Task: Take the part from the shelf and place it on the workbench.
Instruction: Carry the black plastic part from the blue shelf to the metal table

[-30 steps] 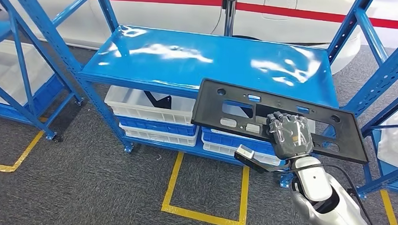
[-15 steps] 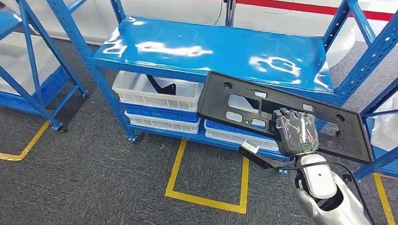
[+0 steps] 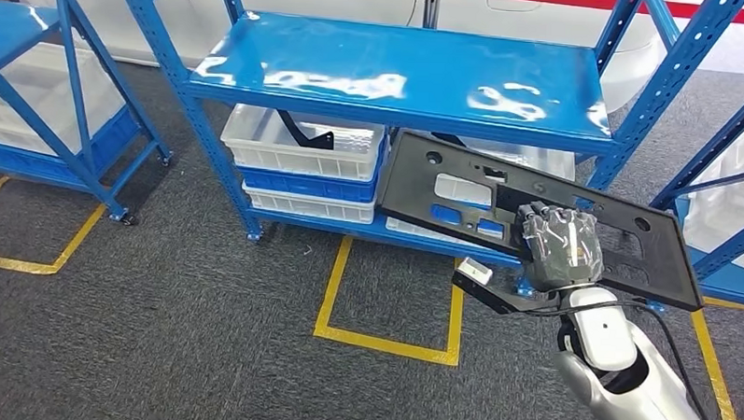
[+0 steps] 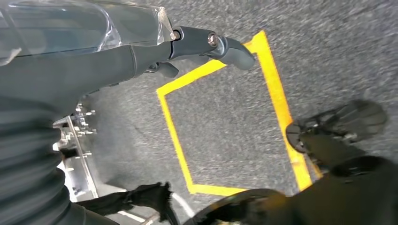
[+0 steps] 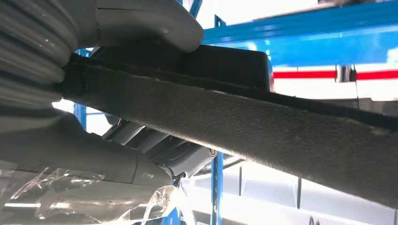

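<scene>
Since the earlier frames the whole picture has shifted: the blue shelf (image 3: 401, 76) now sits higher and a little more to the right in the head view, so the camera has moved, while the right hand (image 3: 561, 249) keeps its hold on the part (image 3: 444, 189).

This part is a long black flat panel with several cut-outs. It is carried in the air in front of the front edge of the shelf's top board, toward that board's right end, and it tilts down to the right. Its left end covers a part of the lower level of the shelf. The right hand grips it at the lower long edge, fingers folded over the top face; in the right wrist view the thick grey thumb (image 5: 141, 21) lies on one face of the panel (image 5: 263, 126) and the darker fingers (image 5: 155, 145) on the other.

Below the top board, white bins (image 3: 305, 142) are stacked on blue bins (image 3: 308, 184); one white bin holds a dark piece, perhaps a bracket, I cannot tell well. Yellow floor tape (image 3: 387, 341) makes a box on the grey carpet before the shelf. A second blue rack (image 3: 63, 115) stands at the left, another upright frame (image 3: 716, 147) at the right.

The left hand (image 4: 84, 51) hangs over the carpet and holds nothing; one dark finger (image 4: 220, 44) stretches out, but how far the others are spread I cannot tell.
</scene>
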Tool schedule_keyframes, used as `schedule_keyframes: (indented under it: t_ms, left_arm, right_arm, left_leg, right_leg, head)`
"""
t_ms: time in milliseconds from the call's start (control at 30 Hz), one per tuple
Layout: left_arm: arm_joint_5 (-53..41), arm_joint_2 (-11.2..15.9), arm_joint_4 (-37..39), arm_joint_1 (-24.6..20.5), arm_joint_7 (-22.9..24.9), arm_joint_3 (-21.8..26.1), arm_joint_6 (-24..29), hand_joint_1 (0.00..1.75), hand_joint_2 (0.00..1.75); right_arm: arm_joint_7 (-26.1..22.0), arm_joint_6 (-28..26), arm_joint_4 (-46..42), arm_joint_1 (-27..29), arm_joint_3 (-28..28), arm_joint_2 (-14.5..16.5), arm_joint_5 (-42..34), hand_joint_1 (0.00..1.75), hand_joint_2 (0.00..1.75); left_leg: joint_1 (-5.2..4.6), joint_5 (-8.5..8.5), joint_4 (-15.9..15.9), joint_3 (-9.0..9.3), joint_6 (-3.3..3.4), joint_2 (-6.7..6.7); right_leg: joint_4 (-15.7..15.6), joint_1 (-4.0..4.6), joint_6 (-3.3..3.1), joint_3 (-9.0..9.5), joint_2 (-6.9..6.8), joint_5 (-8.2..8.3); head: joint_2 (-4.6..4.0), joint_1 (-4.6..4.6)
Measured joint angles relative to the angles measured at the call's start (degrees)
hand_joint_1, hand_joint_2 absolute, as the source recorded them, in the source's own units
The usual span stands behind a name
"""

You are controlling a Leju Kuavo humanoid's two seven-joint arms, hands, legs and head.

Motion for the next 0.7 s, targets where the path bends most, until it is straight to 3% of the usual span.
schedule_keyframes:
  t_ms: [67,100,167,200,233,267,300,333,400,467,500,567,600,633,700]
  left_arm:
    - [0.02,-0.02,0.00,0.04,0.00,0.00,-0.02,0.00,1.75]
    - [0.05,-0.04,0.00,0.09,0.02,0.00,-0.04,0.00,1.75]
    - [0.13,-0.06,0.00,0.13,0.10,0.00,-0.07,0.00,1.75]
    - [0.15,-0.06,0.00,0.15,0.11,0.00,-0.05,0.00,1.75]
    - [0.17,-0.06,0.00,0.15,0.11,0.00,-0.04,0.00,1.75]
    - [0.20,-0.06,0.00,0.17,0.11,0.00,-0.02,0.00,1.75]
    - [0.24,-0.06,0.00,0.18,0.11,0.00,-0.01,0.00,1.75]
    - [0.28,-0.06,0.00,0.19,0.11,0.00,-0.02,0.00,1.75]
    - [0.35,-0.07,0.00,0.20,0.11,-0.01,-0.02,0.00,1.75]
    - [0.39,-0.07,0.00,0.20,0.07,-0.02,0.11,0.00,1.75]
    - [0.40,-0.07,0.00,0.19,0.00,-0.02,0.25,0.00,1.75]
    - [0.45,-0.03,0.01,0.20,-0.19,-0.02,0.55,0.00,1.75]
    - [0.50,-0.02,0.01,0.26,-0.24,-0.03,0.61,0.00,1.75]
    - [0.56,-0.01,0.01,0.35,-0.25,-0.04,0.60,0.00,1.75]
    - [0.68,-0.03,0.02,0.45,-0.19,-0.06,0.51,0.00,1.75]
  right_arm:
    - [0.02,0.04,-0.10,0.10,-0.07,-0.12,-0.05,1.75,1.75]
    - [0.02,0.08,-0.13,0.17,-0.08,-0.19,-0.09,1.75,1.75]
    - [-0.02,0.14,-0.16,0.30,-0.08,-0.33,-0.11,1.75,1.75]
    - [-0.02,0.18,-0.16,0.34,-0.09,-0.41,-0.09,1.75,1.75]
    - [-0.01,0.22,-0.16,0.40,-0.09,-0.51,-0.06,1.75,1.75]
    - [0.01,0.27,-0.16,0.44,-0.09,-0.61,-0.04,1.75,1.75]
    - [0.02,0.33,-0.16,0.47,-0.09,-0.69,-0.03,1.75,1.75]
    - [0.02,0.37,-0.16,0.49,-0.08,-0.73,-0.03,1.75,1.75]
    - [0.02,0.40,-0.16,0.44,-0.10,-0.74,-0.10,1.75,1.75]
    - [-0.02,0.43,-0.18,0.23,-0.20,-0.74,-0.34,1.75,1.75]
    - [-0.03,0.45,-0.19,0.09,-0.26,-0.73,-0.44,1.75,1.75]
    - [-0.05,0.55,-0.18,-0.06,-0.35,-0.73,-0.54,1.75,1.75]
    - [-0.06,0.59,-0.17,-0.09,-0.36,-0.73,-0.54,1.75,1.75]
    - [-0.07,0.62,-0.17,-0.08,-0.37,-0.74,-0.52,1.75,1.75]
    - [-0.08,0.70,-0.16,-0.10,-0.37,-0.74,-0.39,1.75,1.75]
  left_leg:
    - [-0.14,0.76,-0.49,-0.96,0.73,0.11]
    - [-0.14,1.40,-0.49,-1.68,1.25,0.21]
    - [-0.21,2.88,-0.44,-3.34,2.21,0.40]
    - [-0.35,3.62,-0.37,-4.15,2.53,0.42]
    - [-0.53,4.37,-0.26,-5.03,2.71,0.43]
    - [-0.71,5.09,-0.11,-5.94,2.79,0.43]
    - [-0.87,5.77,0.14,-6.92,2.81,0.43]
    - [-0.98,6.37,0.42,-7.96,2.77,0.42]
    - [-1.13,7.45,0.97,-9.64,2.52,0.40]
    - [-1.34,8.58,1.22,-10.58,2.10,0.39]
    - [-1.42,9.23,1.23,-10.95,1.86,0.40]
    - [-1.43,10.05,1.32,-11.69,1.43,0.36]
    - [-1.34,9.24,2.07,-12.27,1.09,0.32]
    - [-1.18,7.27,3.94,-13.10,0.66,0.28]
    - [-0.53,1.22,11.52,-15.73,-0.34,0.26]
  right_leg:
    - [-0.13,-0.11,0.72,-0.52,-0.01,0.57]
    - [0.84,-0.17,0.89,-1.14,0.04,-0.72]
    - [6.58,-0.21,0.83,-3.22,0.14,-6.79]
    - [11.06,-0.12,0.79,-4.40,0.14,-10.11]
    - [15.59,-0.01,0.80,-5.33,0.15,-12.32]
    - [19.04,0.12,0.79,-5.72,0.15,-12.85]
    - [20.68,0.25,0.72,-5.25,0.16,-11.94]
    - [20.05,0.36,0.56,-3.77,0.16,-10.21]
    - [13.08,0.64,0.07,2.23,0.18,-7.98]
    - [3.91,0.99,-0.39,8.59,0.20,-8.89]
    - [1.11,1.17,-0.59,10.23,0.21,-9.51]
    - [-0.43,1.05,-1.15,10.02,0.13,-9.43]
    - [-0.43,0.89,-1.59,9.50,0.07,-9.02]
    - [-0.49,0.70,-2.00,8.92,0.00,-8.50]
    - [-0.47,0.61,-2.47,7.52,-0.04,-7.26]
  head:
    - [0.00,0.01]
    - [0.00,0.02]
    - [0.00,0.03]
    - [0.00,0.05]
    - [0.00,0.05]
    - [0.00,0.05]
    - [0.00,0.06]
    - [0.00,0.07]
    - [0.00,0.07]
    - [0.00,0.04]
    - [0.00,0.03]
    - [0.00,0.02]
    - [0.00,0.01]
    - [0.00,-0.01]
    - [0.00,-0.04]
